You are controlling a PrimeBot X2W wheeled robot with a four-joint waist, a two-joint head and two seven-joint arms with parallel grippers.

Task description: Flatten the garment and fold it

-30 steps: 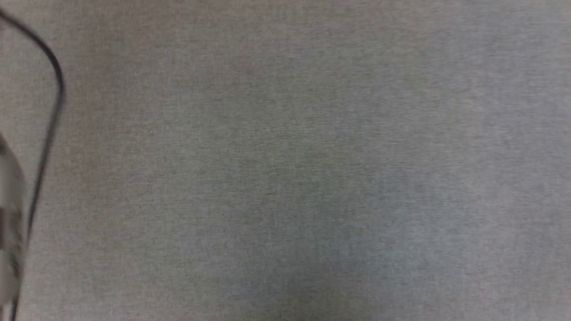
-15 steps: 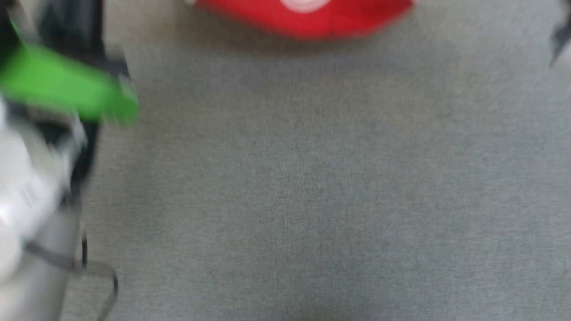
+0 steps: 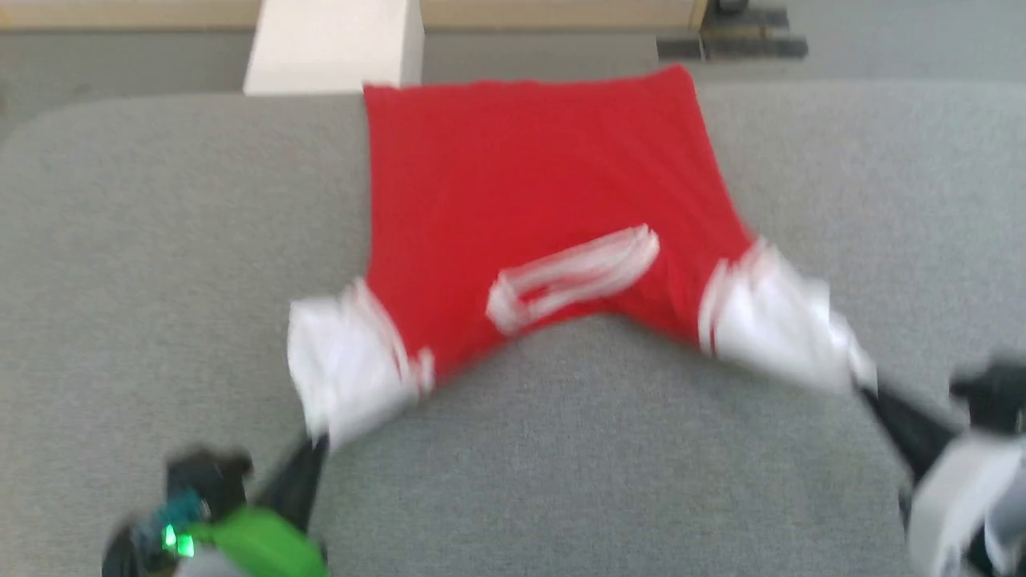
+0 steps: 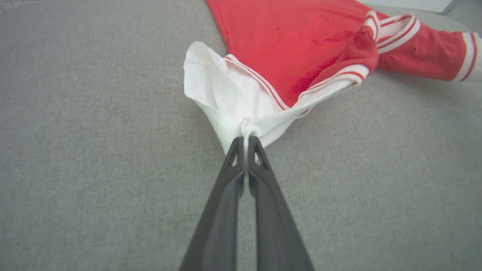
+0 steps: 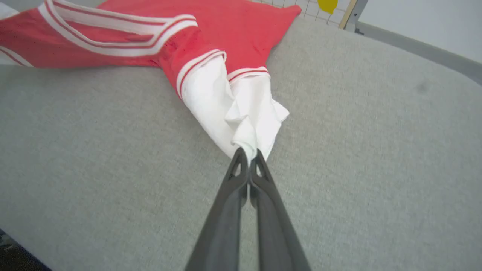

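Firmly, left gripper (image 4: 245, 140), right gripper (image 5: 248, 152) pinching garment (image 3: 521, 176)

The head camera swings up over the table (image 3: 144, 240). A second ago it sees bare grey cloth and a dark cable at the left. Half a second ago the red edge of the garment (image 3: 529, 184) enters at the top. Now the whole garment is in view, with the left gripper (image 3: 314, 453) and the right gripper (image 3: 874, 397) at the lower corners and a pale block (image 3: 333, 44) beyond the far edge.
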